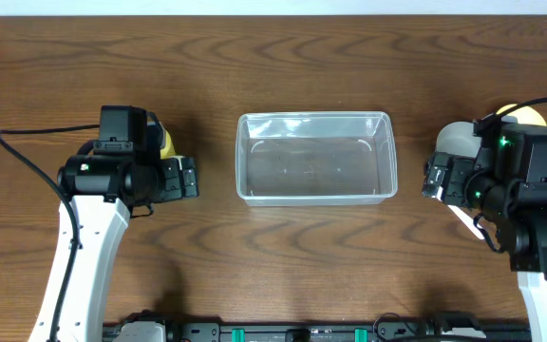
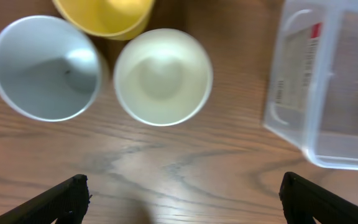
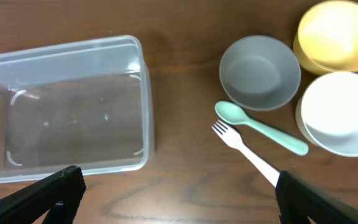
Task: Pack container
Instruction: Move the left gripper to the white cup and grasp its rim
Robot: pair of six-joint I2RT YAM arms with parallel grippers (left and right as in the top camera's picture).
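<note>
The clear plastic container [image 1: 313, 117] stands empty at the table's middle. It also shows in the left wrist view [image 2: 328, 87] and the right wrist view [image 3: 145, 93]. My left gripper [image 1: 188, 179] is open and empty, left of the container, above bare wood [image 2: 182, 199]. Beyond it stand a grey cup [image 2: 45, 67], a cream cup [image 2: 163, 76] and a yellow cup [image 2: 104, 15]. My right gripper [image 1: 435, 179] is open and empty, right of the container [image 3: 179, 193]. Near it are a grey bowl [image 3: 260, 71], a yellow bowl [image 3: 339, 34], a white bowl [image 3: 340, 112], a green spoon [image 3: 260, 127] and a white fork [image 3: 247, 152].
In the overhead view the arms hide most of the cups and bowls; only a yellow cup [image 1: 166, 142], a white bowl [image 1: 456, 141] and a yellow bowl [image 1: 525, 114] peek out. Bare wood lies in front of and behind the container.
</note>
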